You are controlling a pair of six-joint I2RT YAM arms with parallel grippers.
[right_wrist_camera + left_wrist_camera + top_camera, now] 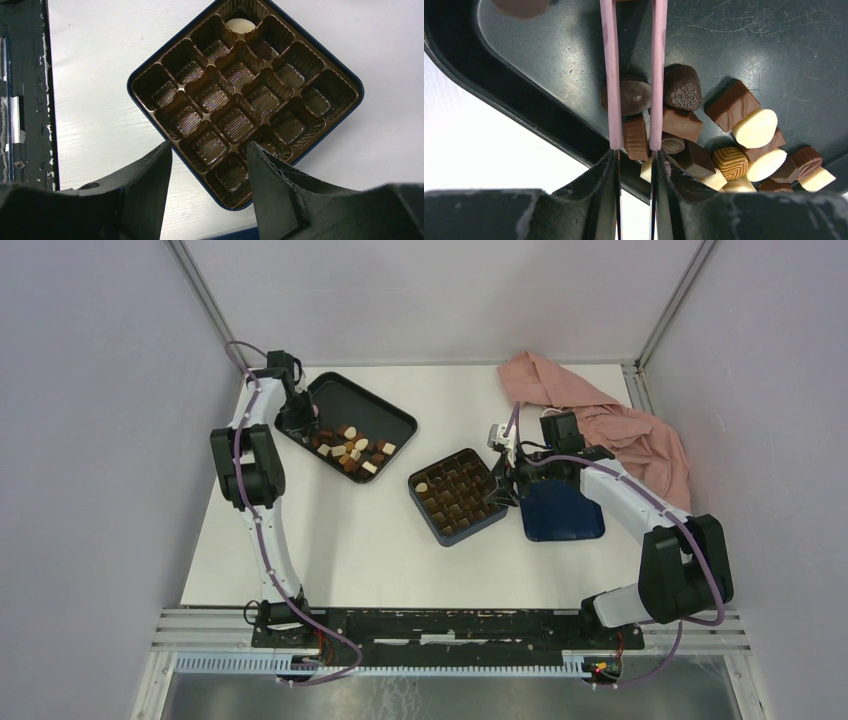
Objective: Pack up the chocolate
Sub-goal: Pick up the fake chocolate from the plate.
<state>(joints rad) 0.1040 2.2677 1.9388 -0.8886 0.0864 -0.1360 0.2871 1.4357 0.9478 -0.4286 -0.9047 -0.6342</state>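
Chocolate: we see bite-sized chocolate [681, 87] pieces in dark brown, mid-brown and cream-white. They are blocks, ovals and rounds, some ribbed or dimpled, heaped against one another.
Where: the heap lies along one edge of the black tray [749, 40] on the white counter [90, 75]. One cream-white round [240, 25] sits alone in a corner cell of the dark blue box [235, 120].
Left claw: the left claw [300, 425] is over the heap, its black fingers close together, holding pink tongs. A mid-brown piece [636, 137] is framed between them; we cannot tell whether they pinch it.
Right claw: the right claw [209, 150] is spread wide above the box.
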